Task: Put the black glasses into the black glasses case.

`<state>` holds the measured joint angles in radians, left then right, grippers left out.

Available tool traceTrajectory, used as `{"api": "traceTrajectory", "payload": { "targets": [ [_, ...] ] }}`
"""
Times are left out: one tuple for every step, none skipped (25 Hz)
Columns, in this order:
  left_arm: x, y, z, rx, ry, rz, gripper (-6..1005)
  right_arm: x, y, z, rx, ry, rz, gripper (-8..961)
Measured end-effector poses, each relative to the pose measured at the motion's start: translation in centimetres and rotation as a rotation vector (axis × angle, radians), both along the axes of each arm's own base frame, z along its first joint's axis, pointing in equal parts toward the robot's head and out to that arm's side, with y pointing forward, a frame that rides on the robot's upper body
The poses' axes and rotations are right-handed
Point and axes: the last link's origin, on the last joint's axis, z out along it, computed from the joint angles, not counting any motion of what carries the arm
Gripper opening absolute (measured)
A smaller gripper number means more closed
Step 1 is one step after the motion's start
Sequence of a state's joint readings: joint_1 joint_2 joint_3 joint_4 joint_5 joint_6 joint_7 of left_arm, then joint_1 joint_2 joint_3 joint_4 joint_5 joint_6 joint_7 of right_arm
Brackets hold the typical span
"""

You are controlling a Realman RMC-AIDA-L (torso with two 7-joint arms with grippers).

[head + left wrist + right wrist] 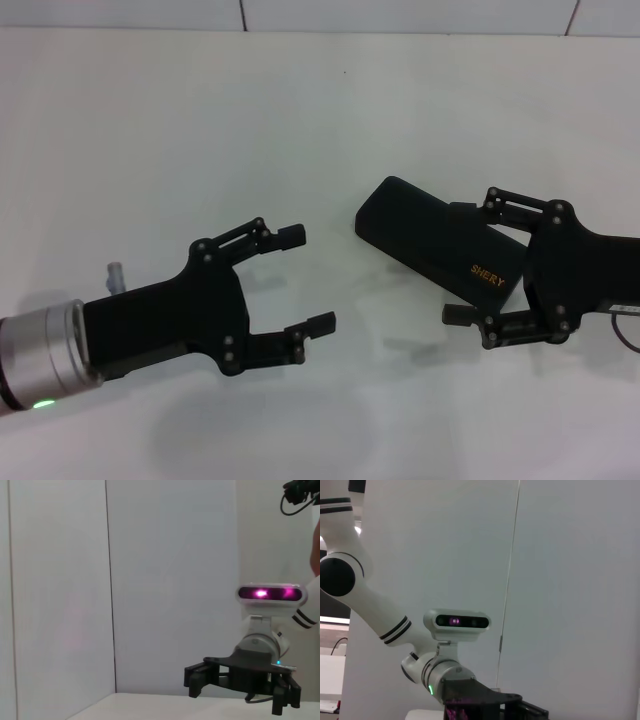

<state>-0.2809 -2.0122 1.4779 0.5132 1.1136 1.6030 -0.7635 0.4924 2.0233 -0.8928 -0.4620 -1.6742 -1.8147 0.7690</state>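
One white table (pixel 330 130), two grippers and one black glasses case (pixel 435 243) are being shown in the head view; no glasses can be made out in any view, so their place cannot be told.

The left gripper (pixel 307 279) is being held over the table at about 8 o'clock of the head view, pointing toward 3 o'clock, with its two fingers spread wide and nothing between them. The right gripper (pixel 475 255) is being held at about 4 o'clock, pointing toward 9 o'clock, its fingers also spread.

The case is lying closed on the table, slanting from 11 o'clock down to 5 o'clock, with the orange "SHERY" lettering (pixel 487 273) at its lower end. That lower end only appears between the right gripper's fingers in the head view: the case is lying well below them, and neither is touching the shell. The case's far corner is being covered by the right gripper's body.

In the left wrist view the right gripper (pixel 240 692) is being seen far off, spread. In the right wrist view the left arm (pixel 385 620) is being shown, its gripper cut off at the edge.
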Motion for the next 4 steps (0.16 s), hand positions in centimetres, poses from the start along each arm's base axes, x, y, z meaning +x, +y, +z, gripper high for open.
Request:
{"api": "traceTrajectory", "payload": {
  "targets": [
    [-0.04, -0.09, 0.01, 0.002, -0.001, -0.002, 879, 0.02, 0.01, -0.02, 0.001, -0.001, -0.001, 891],
    [-0.04, -0.12, 0.02, 0.003, -0.002, -0.004, 879, 0.03, 0.01, -0.03, 0.001, 0.000, -0.002, 891],
    [-0.02, -0.14, 0.02, 0.002, -0.002, -0.005, 879, 0.04, 0.00, -0.05, 0.000, 0.000, -0.003, 891],
    [-0.02, -0.15, 0.03, 0.002, -0.003, -0.005, 879, 0.05, -0.01, -0.06, 0.000, 0.000, -0.004, 891]
  ]
}}
